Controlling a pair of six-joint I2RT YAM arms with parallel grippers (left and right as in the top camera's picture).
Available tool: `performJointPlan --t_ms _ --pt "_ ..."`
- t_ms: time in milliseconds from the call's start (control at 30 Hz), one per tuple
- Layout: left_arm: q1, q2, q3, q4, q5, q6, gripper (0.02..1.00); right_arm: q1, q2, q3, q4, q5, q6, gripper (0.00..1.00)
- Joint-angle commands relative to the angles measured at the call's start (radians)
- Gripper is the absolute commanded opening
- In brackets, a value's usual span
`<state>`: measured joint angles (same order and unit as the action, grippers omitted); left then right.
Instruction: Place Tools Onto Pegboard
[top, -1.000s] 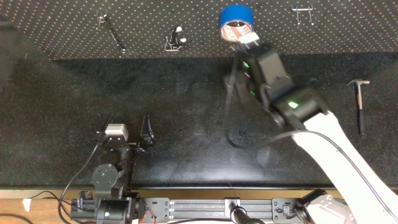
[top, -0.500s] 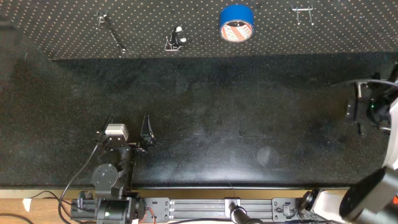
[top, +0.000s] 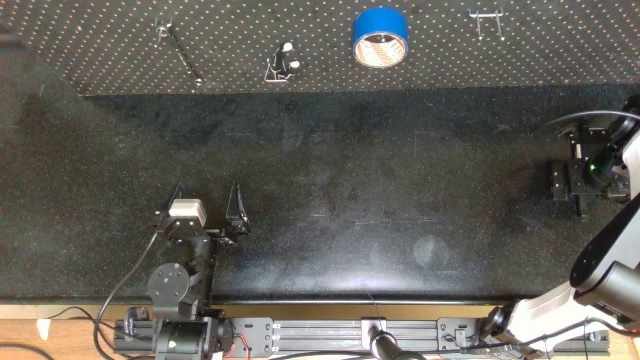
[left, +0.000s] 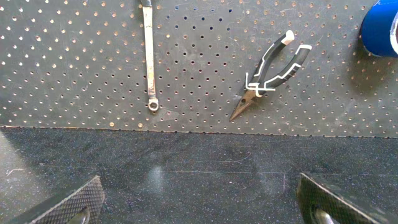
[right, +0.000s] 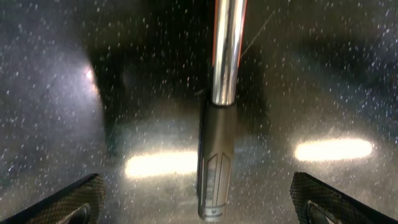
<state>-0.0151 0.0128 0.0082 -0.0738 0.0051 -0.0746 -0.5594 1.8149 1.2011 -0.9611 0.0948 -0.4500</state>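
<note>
Right claw (right: 196, 180) hangs low over the hammer (right: 216, 155), fingers spread wide, one on each side of the black rubber grip, nothing pinched yet. Top view puts it at the mat's (top: 400, 200) 3 o'clock edge, well away from everything else. The hammer lies flat on the mat right under that claw, long axis running 12 to 6, i.e. toward and away from the pegboard (top: 100, 40). Wrist cam shows the chrome shaft leaving the grip and running on out of frame. The head can't be made out under the arm.

The key relation: the hammer's axis sits square across the gap between the fingers, grip end centred, so closing them looks set to catch the handle, not the shaft. Judged from here, step in hand = lining up for the pick.

Left claw (top: 205, 210) sits parked at approx 7 o'clock, fingers apart too, holding nothing and facing the board. It's far off, so the right arm is the nearer one by a long way.

Up on the board: wrench (top: 180, 52), pliers (top: 283, 65) and blue tape roll (top: 380, 37) are already hung. A bare hook (top: 487, 22) sits at roughly 11 o'clock from the right claw, prob. the hammer's spot.
</note>
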Motion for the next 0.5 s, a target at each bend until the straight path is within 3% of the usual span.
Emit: performJointPlan --t_ms 33,67,200,267,333,367,500 --pt "-0.004 -0.008 -0.003 -0.006 0.007 0.012 0.996 -0.003 0.042 -0.008 0.017 -0.018 -0.024 0.985" --pt "-0.004 -0.008 -0.003 -0.006 0.007 0.012 0.996 -0.003 0.049 -0.008 0.023 -0.030 -0.024 0.989" --pt "-0.004 -0.008 -0.003 -0.006 0.007 0.012 0.996 -0.003 0.070 -0.008 0.044 -0.044 -0.023 0.763" --pt "-0.004 -0.008 -0.003 -0.006 0.007 0.012 0.998 -0.003 0.078 -0.008 0.052 -0.044 -0.023 0.494" --pt "-0.004 -0.008 -0.003 -0.006 0.007 0.012 0.993 -0.003 0.084 -0.008 0.052 -0.044 -0.023 0.290" --pt "-0.004 -0.008 -0.003 -0.006 0.007 0.012 0.993 -0.003 0.089 -0.008 0.053 -0.044 -0.023 0.112" --pt "-0.004 -0.008 -0.003 -0.006 0.007 0.012 0.993 -0.003 0.092 -0.022 0.078 -0.065 -0.018 0.075"
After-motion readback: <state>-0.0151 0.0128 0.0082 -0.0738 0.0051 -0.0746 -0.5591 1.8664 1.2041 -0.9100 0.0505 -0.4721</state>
